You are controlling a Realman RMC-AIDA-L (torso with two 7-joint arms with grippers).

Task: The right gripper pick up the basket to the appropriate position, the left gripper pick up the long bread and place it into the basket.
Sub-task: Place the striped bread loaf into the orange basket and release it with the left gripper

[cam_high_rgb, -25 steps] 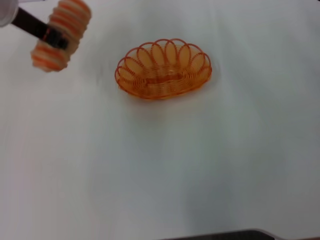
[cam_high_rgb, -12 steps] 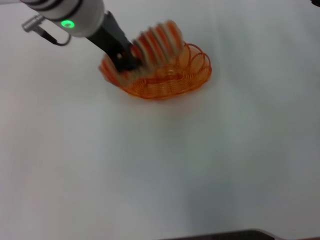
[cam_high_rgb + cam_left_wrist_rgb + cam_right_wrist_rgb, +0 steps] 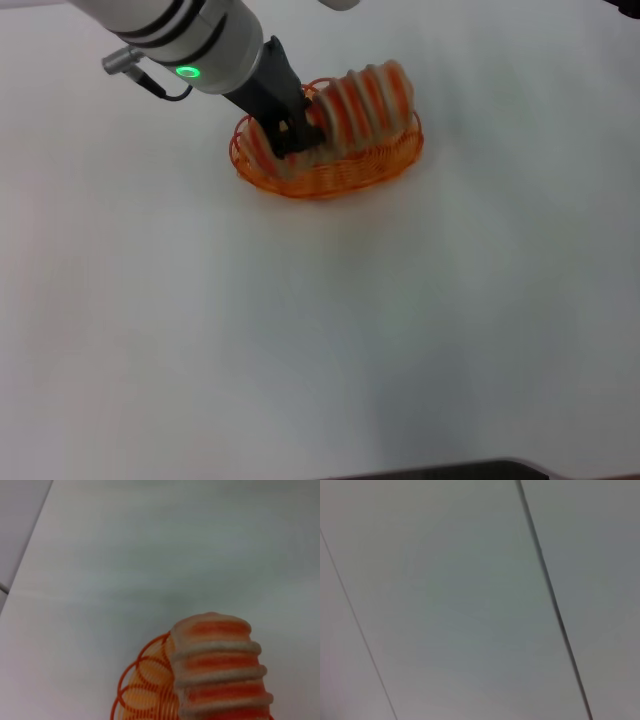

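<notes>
Head view shows the left claw (image 3: 291, 135) reaching in from the upper left, its black fingers clamped on the long bread (image 3: 352, 108) near the loaf's left end. That loaf is held tilted just above the basket (image 3: 372, 170), its left end low and its right end raised toward the far right rim. The basket rests on the white tabletop (image 3: 320, 330), a little above the middle of the scene. A silver-white cuff (image 3: 190, 35) with a green light lies just behind the claw.

Left wrist view catches only the far end of the long bread (image 3: 217, 672), ribbed with orange-red stripes, and a few loops of the basket (image 3: 142, 690) rim beside it; the claw's own fingers are out of frame there, and the loaf is cut off at the picture's edge.

Right wrist view holds nothing but pale flat surfaces crossed by thin dark lines; the right claw appears nowhere, so its state is unknown.
</notes>
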